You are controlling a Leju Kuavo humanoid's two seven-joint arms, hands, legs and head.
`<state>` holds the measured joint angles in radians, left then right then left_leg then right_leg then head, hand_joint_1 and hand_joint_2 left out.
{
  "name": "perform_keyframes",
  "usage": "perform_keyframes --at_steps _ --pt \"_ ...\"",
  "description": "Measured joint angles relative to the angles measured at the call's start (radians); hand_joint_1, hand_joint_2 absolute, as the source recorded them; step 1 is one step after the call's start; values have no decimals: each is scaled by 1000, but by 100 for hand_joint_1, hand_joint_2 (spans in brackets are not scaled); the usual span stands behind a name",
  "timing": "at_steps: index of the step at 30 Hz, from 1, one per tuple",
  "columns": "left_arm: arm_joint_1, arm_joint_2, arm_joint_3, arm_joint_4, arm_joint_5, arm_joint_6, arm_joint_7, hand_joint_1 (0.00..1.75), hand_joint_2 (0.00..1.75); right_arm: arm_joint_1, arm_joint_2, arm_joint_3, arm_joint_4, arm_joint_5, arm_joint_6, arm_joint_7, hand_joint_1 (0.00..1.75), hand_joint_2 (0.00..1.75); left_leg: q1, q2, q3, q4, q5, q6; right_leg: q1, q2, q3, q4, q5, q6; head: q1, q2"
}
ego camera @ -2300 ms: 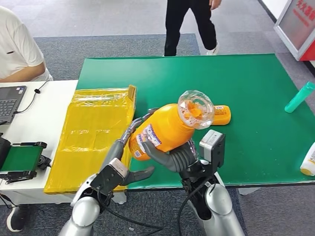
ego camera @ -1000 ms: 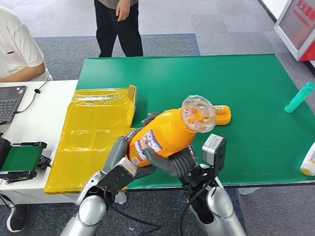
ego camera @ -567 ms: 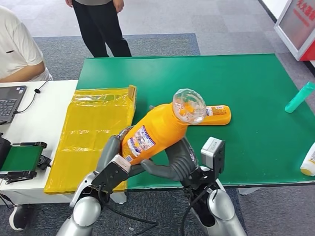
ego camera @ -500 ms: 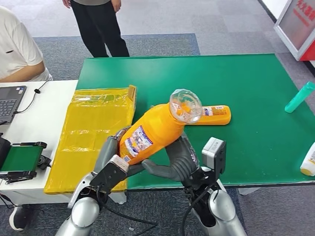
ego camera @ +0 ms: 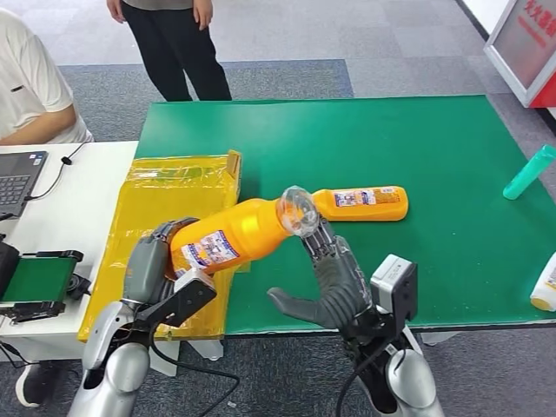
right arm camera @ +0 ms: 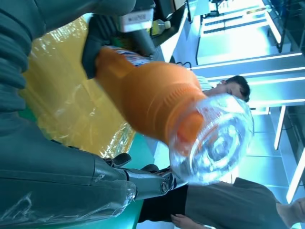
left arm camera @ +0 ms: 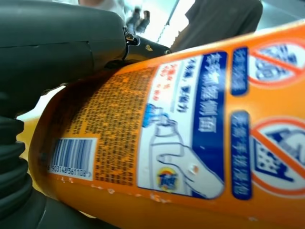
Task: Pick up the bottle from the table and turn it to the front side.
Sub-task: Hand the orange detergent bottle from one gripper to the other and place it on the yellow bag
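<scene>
My left hand (ego camera: pixel 149 265) grips the base end of a large orange bottle (ego camera: pixel 229 233) with a clear cap (ego camera: pixel 299 212), held nearly level above the table's near edge. Its label with barcode faces up and toward me (left arm camera: pixel 144 138). My right hand (ego camera: pixel 334 282) is open just below and right of the cap, fingers spread, apart from the bottle. In the right wrist view the bottle (right arm camera: pixel 151 95) points cap-first (right arm camera: pixel 212 140) at the camera.
A second orange bottle (ego camera: pixel 360 202) lies on the green table (ego camera: pixel 426 148). A yellow bag (ego camera: pixel 164 226) lies at its left edge. A teal bottle (ego camera: pixel 530 171) and a white bottle (ego camera: pixel 546 285) sit far right. A person (ego camera: pixel 174 39) stands behind; another sits at a laptop (ego camera: pixel 18 178).
My right hand let go of the bottle and dropped away, opening. My left hand carried the bottle leftward and lowered its cap end. A person walked left behind the table.
</scene>
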<state>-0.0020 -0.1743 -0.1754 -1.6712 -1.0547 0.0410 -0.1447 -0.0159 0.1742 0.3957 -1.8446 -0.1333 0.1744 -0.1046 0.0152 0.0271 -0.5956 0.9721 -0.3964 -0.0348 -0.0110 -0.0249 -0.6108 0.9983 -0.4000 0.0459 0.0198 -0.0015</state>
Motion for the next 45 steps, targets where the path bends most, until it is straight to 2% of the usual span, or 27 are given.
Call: perform_keyframes --at_steps 6,12,18,30,45 --pt "-26 33 73 28 -315 83 57 175 175 53 -2 -66 -85 -16 30 -9 0 175 0 0 0 0 -1 0 0 1 -1 0 0 0 0 0" --pt "-29 80 133 130 -433 103 72 175 175 73 -2 -140 -145 -59 55 -40 0 175 0 1 0 0 1 0 0 0 -1 0 0 0 0 0" --pt "-29 102 140 178 -475 100 73 175 175 91 -2 -186 -216 -60 66 -54 0 175 0 0 -1 0 0 1 0 0 -1 0 0 0 0 0" --pt "-35 107 138 257 -493 64 55 175 175 113 -2 -211 -277 -53 104 -71 0 175 0 1 -1 0 0 0 0 0 -2 0 0 0 0 0" --pt "-121 130 78 366 -497 62 36 175 175 113 -2 -212 -283 -62 133 -88 0 175 0 0 -1 0 0 0 0 0 -2 0 0 0 0 0"
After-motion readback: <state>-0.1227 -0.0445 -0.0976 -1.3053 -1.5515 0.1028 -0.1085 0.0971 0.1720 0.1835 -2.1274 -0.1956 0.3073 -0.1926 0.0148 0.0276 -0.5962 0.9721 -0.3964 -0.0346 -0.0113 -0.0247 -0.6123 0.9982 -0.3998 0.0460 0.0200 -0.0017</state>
